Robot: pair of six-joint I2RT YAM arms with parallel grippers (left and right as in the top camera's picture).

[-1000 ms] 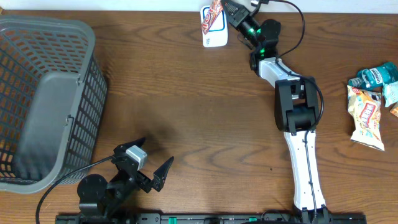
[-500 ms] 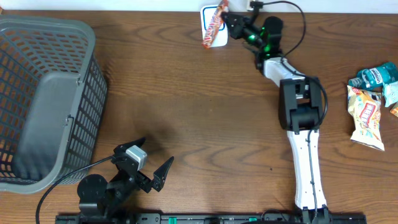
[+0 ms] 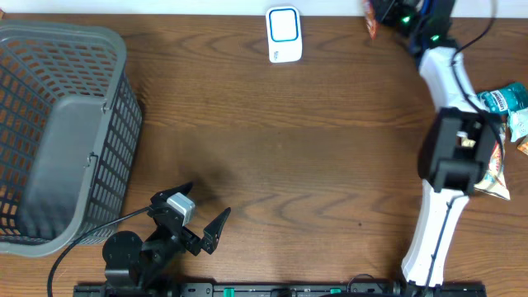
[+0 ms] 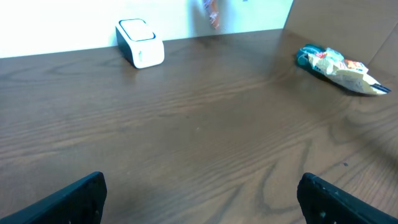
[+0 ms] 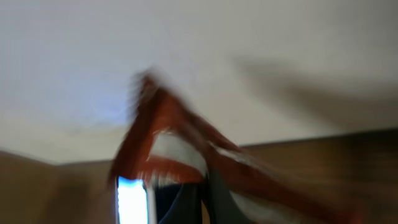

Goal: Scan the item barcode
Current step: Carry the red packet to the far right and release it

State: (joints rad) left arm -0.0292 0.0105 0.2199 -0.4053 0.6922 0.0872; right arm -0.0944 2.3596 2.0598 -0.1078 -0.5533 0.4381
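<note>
Right claw [image 3: 379, 15], cut off at the top edge, is pinched on a blurred red packet [image 5: 168, 137]; left claw [image 3: 202, 204] is spread.

Left tool [image 3: 202, 213] agape, right tool [image 3: 381, 11] closed

One basket [image 3: 62, 35], one scanner [image 3: 283, 35], several packets [image 3: 500, 99]

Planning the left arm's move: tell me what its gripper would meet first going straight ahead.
The left gripper would likely meet nothing but bare table up to the far edge. The scanner sits left of that line, the snack pile right; depth is unclear.
</note>
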